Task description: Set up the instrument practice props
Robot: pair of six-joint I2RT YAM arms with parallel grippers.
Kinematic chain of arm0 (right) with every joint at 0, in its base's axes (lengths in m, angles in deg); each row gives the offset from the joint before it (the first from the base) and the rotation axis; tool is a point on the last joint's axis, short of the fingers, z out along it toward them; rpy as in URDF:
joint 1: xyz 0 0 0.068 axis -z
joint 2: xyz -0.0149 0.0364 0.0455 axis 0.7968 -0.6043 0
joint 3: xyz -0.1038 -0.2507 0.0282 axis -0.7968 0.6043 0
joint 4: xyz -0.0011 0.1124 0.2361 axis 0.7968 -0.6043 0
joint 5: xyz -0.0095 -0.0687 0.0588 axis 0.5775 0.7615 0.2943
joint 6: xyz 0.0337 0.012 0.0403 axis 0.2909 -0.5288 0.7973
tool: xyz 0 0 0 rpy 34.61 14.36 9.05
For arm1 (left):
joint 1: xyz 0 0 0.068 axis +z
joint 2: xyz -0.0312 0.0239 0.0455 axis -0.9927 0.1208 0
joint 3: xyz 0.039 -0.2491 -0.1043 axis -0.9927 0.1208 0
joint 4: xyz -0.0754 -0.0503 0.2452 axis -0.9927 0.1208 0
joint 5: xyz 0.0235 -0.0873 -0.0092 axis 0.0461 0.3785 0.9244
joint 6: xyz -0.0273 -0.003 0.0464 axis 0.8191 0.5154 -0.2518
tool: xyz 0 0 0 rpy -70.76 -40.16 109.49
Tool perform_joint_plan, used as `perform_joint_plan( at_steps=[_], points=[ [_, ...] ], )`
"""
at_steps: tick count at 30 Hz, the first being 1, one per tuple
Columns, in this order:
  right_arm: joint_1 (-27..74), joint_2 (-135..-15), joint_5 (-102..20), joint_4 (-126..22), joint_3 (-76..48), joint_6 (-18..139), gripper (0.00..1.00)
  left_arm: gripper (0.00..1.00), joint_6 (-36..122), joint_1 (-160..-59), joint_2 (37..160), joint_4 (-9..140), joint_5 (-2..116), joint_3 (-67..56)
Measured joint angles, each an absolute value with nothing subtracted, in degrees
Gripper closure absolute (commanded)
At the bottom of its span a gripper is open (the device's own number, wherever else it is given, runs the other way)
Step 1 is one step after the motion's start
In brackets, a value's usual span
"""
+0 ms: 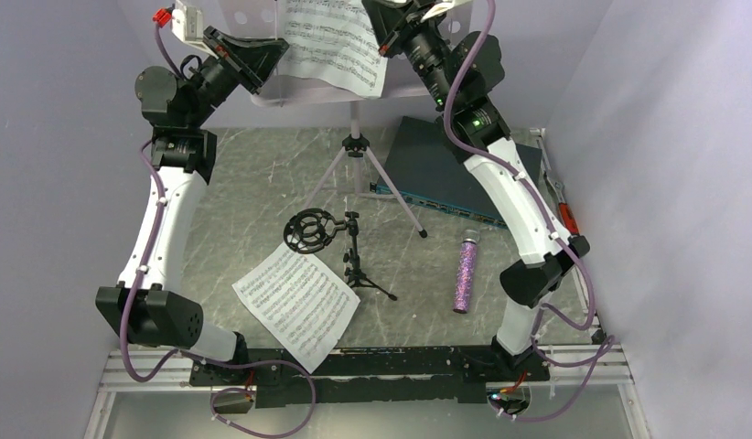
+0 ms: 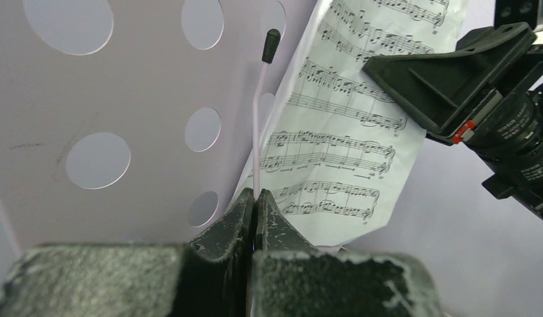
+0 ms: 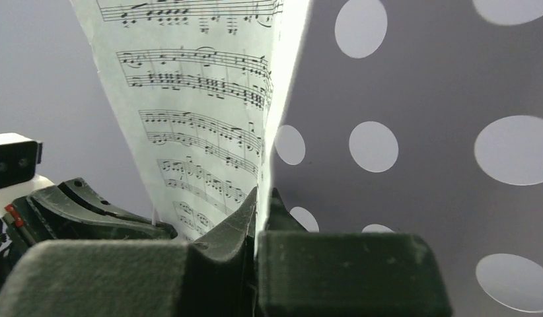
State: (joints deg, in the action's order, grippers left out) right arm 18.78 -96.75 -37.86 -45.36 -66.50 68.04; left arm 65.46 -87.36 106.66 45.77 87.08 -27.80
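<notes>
One page (image 3: 203, 132) of music stands upright against the pale lilac music stand (image 2: 123, 99), high at the far side of the desk (image 1: 244, 183), and both arms reach up to it from either side. The right fingers (image 3: 232, 231) are pressed together on the page's outer edge, pinching the paper, most likely to keep it flat and steady against the stand's perforated panel. At the page's other edge the left fingers (image 2: 236, 221) are closed on the stand's thin holder wire (image 2: 257, 119). Its black tip rises in front of the panel, just beside the paper. I judge the wire is gripped so that it can be swung across the page to pin it, with the right arm steadying the sheet meanwhile. Whether the wire touches the paper cannot be told. Below the stand, a small black tripod (image 1: 352, 256) with a ring mount stands upright just in front of the stand's legs. The second page (image 1: 299, 302) lies flat on the desk nearer the arm bases, close beside that tripod, not yet put up. The glittery purple microphone (image 1: 466, 274) lies on its side to the right of the stand's legs, apart from the ring mount that should presumably carry it. A flat dark box (image 1: 445, 169) rests right of the stand's foot, partly under the right arm.
</notes>
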Motion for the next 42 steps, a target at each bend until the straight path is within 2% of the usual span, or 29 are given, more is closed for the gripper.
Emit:
perform_joint_plan(
  at_steps=[14, 20, 42],
  points=[
    [18.5, -98.5, -35.2, -46.7, -68.2, 70.2, 1.00, 0.97, 62.0, -88.6, 104.2, 42.0, 83.9, -23.4],
    [18.3, -96.0, -32.2, -43.8, -63.5, 70.9, 1.00, 0.97, 61.3, -88.7, 104.2, 41.4, 83.5, -23.1],
    [18.8, -97.0, -25.4, -33.0, -65.8, 71.7, 1.00, 0.97, 58.4, -89.4, 103.2, 39.2, 83.3, -21.2]
  ],
)
